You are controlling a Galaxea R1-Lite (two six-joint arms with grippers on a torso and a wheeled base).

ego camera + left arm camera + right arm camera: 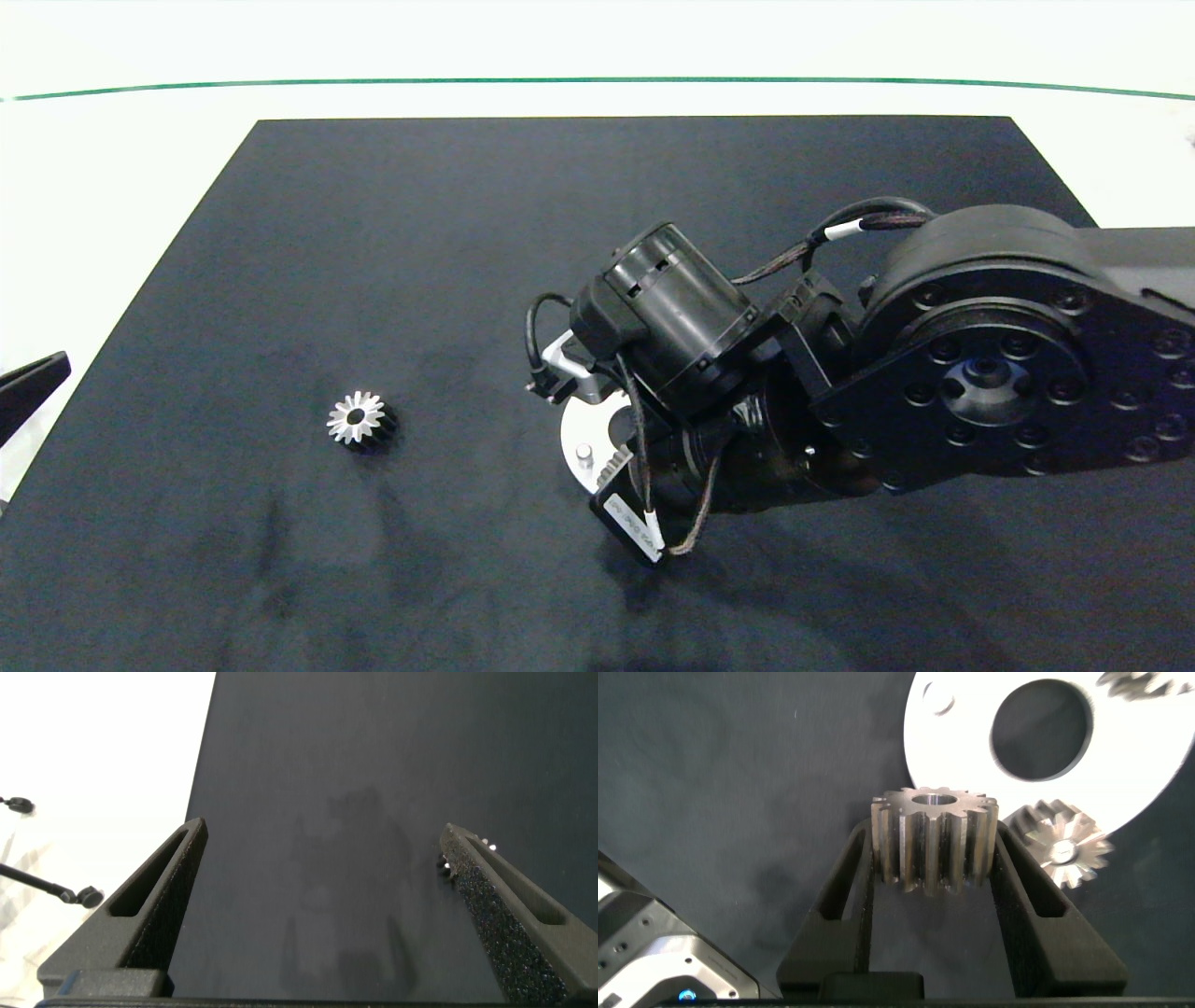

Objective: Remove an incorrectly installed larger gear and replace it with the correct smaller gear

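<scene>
Keep the right hand [934,859] clenched on the smaller gear [936,831], poised beside the plate [952,756]. Hold the bore level, centre over the peg [584,455], lower gently. Leave the larger gear [359,422] well apart on the table [280,233]; left hand [322,831] spread, idle.

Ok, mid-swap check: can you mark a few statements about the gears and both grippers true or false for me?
1. The right gripper is shut on the smaller gear. True.
2. The left gripper holds a gear. False: it is open and empty, at the left edge of the black mat.
3. The larger gear lies on the mat, to the left of the white plate. True.
4. The smaller gear already sits on the plate's peg. False: the peg is bare and the gear is in the right gripper.
</scene>
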